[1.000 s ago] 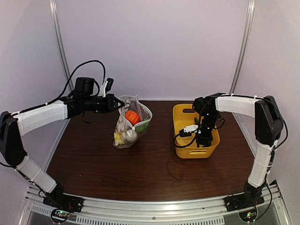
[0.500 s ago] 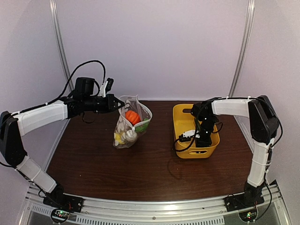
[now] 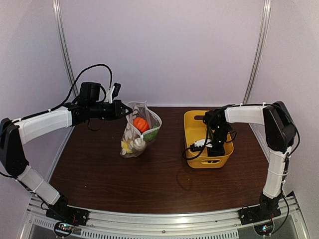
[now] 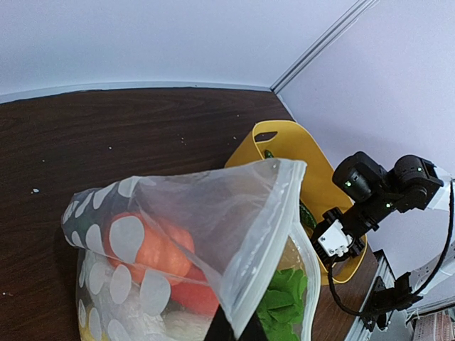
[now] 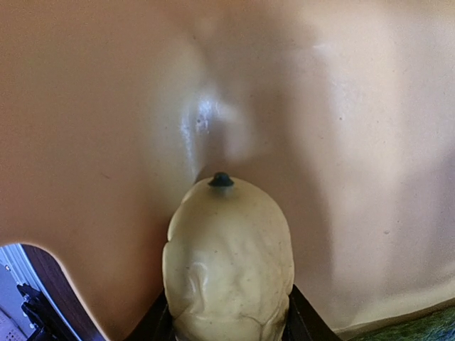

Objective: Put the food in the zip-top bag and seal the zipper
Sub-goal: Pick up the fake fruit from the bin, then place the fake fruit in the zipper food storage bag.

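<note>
One yellow vegetable [image 5: 227, 263], right gripper [image 3: 217, 147] (inside basket [image 3: 188, 130])

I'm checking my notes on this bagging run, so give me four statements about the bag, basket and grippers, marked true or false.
The zip-top bag is sealed. False: its mouth stands open, with the left gripper pinching its edge.
The right gripper is down in the yellow basket. True.
An orange piece lies in the bag. True.
The right gripper is empty. False: a pale yellow piece sits between its fingers.
</note>
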Available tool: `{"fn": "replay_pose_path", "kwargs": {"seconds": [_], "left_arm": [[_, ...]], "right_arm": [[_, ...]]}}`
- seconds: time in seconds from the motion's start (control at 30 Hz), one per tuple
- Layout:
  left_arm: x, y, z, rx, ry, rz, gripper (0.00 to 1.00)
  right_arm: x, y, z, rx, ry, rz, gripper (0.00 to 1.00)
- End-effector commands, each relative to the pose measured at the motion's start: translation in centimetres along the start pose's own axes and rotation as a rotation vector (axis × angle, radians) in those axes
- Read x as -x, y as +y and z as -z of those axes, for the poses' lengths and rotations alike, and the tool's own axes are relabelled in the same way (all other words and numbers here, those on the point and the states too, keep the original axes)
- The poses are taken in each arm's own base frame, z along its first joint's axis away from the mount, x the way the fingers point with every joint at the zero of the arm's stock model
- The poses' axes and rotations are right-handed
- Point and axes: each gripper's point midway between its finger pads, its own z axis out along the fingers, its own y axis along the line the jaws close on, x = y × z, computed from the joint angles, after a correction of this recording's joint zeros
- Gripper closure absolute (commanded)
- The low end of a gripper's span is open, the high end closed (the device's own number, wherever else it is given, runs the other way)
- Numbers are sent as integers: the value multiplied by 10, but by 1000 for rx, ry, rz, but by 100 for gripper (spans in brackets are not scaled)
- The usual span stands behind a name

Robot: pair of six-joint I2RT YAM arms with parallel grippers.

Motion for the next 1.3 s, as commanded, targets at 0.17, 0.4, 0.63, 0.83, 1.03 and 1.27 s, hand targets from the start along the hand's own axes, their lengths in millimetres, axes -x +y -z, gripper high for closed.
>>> {"fn": "replay_pose_path", "kwargs": {"seconds": [0.17,0.4,0.63,0.83,1.03,1.27], "left_arm": [[11,-1,-1,-22,-38,-25,100],[10,-1,-2,-24,-36,-23,100],[10,-1,-2,-27,-36,-22,100],[10,-2,-2,-33,-35,-24,100],[9,-6,-4,-60,-26,-26,100],[9,-18,-2,-123,-21,-45,100]], "right_arm": [[6,-13,35,-76,-45,-29,73],[7,-22,66,-132,-78,-60,76],[24,-24,109,-184,-179,-90,76],[58,-18,157,-205,-350,-99,76],[110,-22,220,-391,-565,-72,78],[175,13,270,-466,-802,45,97]]}}
